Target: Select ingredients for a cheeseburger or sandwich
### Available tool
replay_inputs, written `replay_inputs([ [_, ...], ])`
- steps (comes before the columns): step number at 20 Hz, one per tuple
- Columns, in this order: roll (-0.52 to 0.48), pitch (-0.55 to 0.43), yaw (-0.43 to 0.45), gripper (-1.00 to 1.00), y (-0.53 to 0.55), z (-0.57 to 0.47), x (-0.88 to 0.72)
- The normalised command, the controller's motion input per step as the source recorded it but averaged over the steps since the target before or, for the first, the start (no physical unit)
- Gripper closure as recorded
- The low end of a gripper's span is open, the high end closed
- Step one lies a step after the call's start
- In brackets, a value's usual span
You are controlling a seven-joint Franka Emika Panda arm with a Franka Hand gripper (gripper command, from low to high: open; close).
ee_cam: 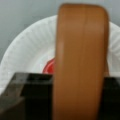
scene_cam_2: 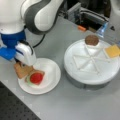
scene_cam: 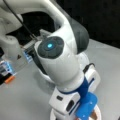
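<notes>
Over the paper plate (scene_cam_2: 51,75) at a front view's left, your gripper (scene_cam_2: 22,67) is clamped on one tan bread square (scene_cam_2: 22,70), held on edge just above the plate's left rim. Your wrist view shows that bread square (ee_cam: 81,62) upright and filling the middle of the frame, pinched between the dark fingers (ee_cam: 30,95), with the plate (ee_cam: 27,50) and a sliver of the red disc (ee_cam: 49,68) behind it. On the plate you have one small stack (scene_cam_2: 35,78): a red disc (scene_cam_2: 36,77) on top, green lettuce (scene_cam_2: 29,82) showing at its edge, tan bread under that. To a front view's right sits one round white divided tray (scene_cam_2: 91,63), well apart from the plate, carrying one dark brown patty (scene_cam_2: 91,40) and one orange cheese square (scene_cam_2: 112,51) in separate sections at its far side. In a front view the arm (scene_cam: 62,62) blocks nearly everything, so you see only the plate's rim (scene_cam: 98,115) at the bottom and an edge of the held bread.
</notes>
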Motion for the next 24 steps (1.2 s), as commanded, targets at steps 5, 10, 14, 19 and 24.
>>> replay_inputs([
  [5,0.307,0.162,0.125,1.00,-0.11,0.07,0.27],
  [10,0.363,0.210,0.151,1.00,-0.25,-0.02,0.23],
  [14,0.424,0.196,0.162,1.00,-0.25,-0.09,0.12],
  [19,0.489,0.124,0.156,1.00,-0.22,-0.03,0.04],
  [24,0.429,0.038,0.118,1.00,-0.19,0.00,0.08],
])
